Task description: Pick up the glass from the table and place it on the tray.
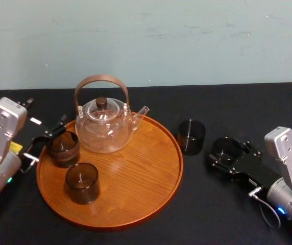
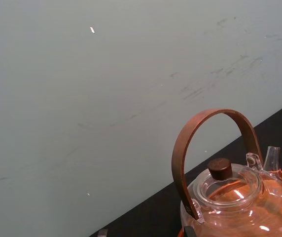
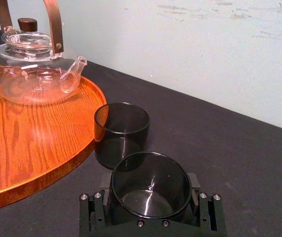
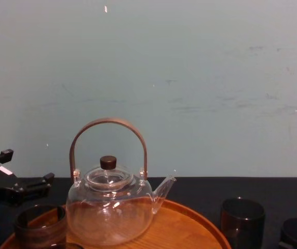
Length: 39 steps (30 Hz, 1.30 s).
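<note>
Black table (image 1: 227, 107) carries the tray (image 1: 151, 184) (teapot (image 1: 104, 125) aboard). Beside it the right gripper (image 3: 150, 192) clamps a dark glass (image 3: 151, 173); the left gripper (image 1: 49, 140) sits spread at the tray's left rim.

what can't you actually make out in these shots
- Right wrist view: whether the gripped glass rests on the table; the right gripper hides its base.
- Head view: whether the left gripper touches the rear tray glass; too small to tell.
- Chest view: the bottom edge cuts off the tray and the free glass.
- Left wrist view: the bottom edge cuts off the teapot.
</note>
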Tool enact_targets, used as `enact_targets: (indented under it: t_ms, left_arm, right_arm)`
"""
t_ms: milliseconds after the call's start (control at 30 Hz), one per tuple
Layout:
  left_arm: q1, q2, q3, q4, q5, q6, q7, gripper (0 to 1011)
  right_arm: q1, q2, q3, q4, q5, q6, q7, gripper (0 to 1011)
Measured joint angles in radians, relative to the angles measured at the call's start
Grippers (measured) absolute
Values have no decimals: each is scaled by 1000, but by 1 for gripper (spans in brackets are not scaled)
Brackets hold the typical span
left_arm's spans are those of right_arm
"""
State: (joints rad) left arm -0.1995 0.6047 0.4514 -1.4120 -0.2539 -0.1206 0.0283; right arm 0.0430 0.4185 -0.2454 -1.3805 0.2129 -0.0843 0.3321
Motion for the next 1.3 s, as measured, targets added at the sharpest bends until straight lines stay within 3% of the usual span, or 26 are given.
enact_targets:
  t_ms: [400,767,1033,1300]
  left_arm:
    - [0,0,0,0,0,0,0,1001]
    - [0,0,0,0,0,0,0,1001]
    - [0,0,0,0,0,0,0,1001]
    - [0,0,0,0,0,0,0,1002]
  right_arm:
    - [-47,26,28,-128,-7,94,9,918]
    - [-95,52,36,-258,-26,144,11,918]
    - [-100,60,10,-316,-40,197,26,918]
    - [-66,56,-55,-356,-76,275,40,918]
